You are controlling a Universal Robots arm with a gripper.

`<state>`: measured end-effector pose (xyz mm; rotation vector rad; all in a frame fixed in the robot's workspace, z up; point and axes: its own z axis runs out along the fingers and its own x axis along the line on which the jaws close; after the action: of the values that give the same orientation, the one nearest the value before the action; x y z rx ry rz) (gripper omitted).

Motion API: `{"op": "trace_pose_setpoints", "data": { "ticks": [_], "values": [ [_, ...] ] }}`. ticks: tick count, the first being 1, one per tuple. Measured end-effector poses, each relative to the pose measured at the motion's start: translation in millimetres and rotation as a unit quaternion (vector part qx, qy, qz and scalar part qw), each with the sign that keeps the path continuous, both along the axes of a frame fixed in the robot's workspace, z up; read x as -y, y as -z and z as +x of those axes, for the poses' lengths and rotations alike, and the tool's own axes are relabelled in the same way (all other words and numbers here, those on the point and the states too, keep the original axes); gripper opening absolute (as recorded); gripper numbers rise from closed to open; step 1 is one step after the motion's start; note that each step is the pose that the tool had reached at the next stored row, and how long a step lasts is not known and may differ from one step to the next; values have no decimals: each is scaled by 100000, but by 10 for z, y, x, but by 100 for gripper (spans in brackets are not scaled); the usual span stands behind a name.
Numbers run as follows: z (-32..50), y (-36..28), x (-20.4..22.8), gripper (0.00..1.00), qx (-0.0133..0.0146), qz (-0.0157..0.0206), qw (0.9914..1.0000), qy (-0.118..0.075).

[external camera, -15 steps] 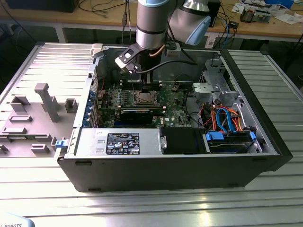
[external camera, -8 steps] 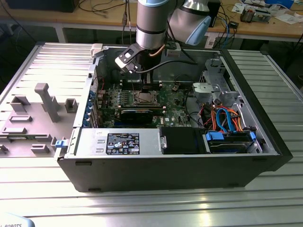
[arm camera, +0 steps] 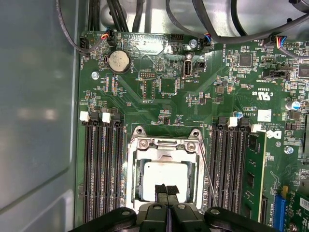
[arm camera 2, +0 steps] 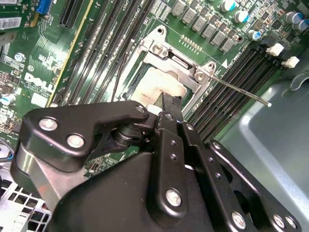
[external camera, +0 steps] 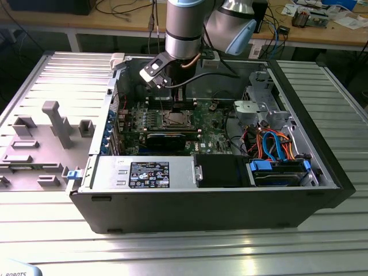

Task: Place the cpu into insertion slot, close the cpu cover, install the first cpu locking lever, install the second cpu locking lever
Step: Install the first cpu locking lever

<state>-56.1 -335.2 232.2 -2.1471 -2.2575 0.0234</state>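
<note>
The cpu, a dull silver square, lies in the insertion slot on the green motherboard; it also shows in the second wrist view as the cpu. The cpu cover, a silver frame, lies down around the chip, and the cover looks flat here too. My gripper is shut with nothing between its black fingers, its tips right over the chip's edge; I cannot tell if they touch it. One thin locking lever sticks out free beside the socket. In the exterior view my gripper hangs over the socket.
Black memory slots flank the socket on both sides. A coin battery and black cables lie beyond it. The case wall is close by. A drive cage, coloured cables and a labelled power supply fill the case.
</note>
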Motion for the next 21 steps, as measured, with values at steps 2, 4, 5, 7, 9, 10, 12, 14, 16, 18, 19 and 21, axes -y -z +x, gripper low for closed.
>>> {"op": "trace_pose_setpoints", "data": {
  "ticks": [2,4,5,7,9,10,12,14,16,18,19,21],
  "values": [
    [0,-18,0,11,0,0,100000,1],
    [0,-44,0,11,1,1,100000,-3],
    [0,-60,0,11,0,0,100000,-5],
    [0,-88,0,11,-1,-1,100000,1],
    [0,-132,0,11,13,7,100000,-3],
    [0,-155,0,11,18,0,100000,-4],
    [0,-216,0,11,47,4,100000,-8],
    [-9,-266,0,11,223,3,100000,1],
    [-14,-288,0,11,313,0,100000,-1],
    [-23,-335,0,11,525,3,99999,-14],
    [-25,-383,0,11,600,3,99998,-12],
    [-28,-415,0,11,706,13,99996,-588]
  ]
}}
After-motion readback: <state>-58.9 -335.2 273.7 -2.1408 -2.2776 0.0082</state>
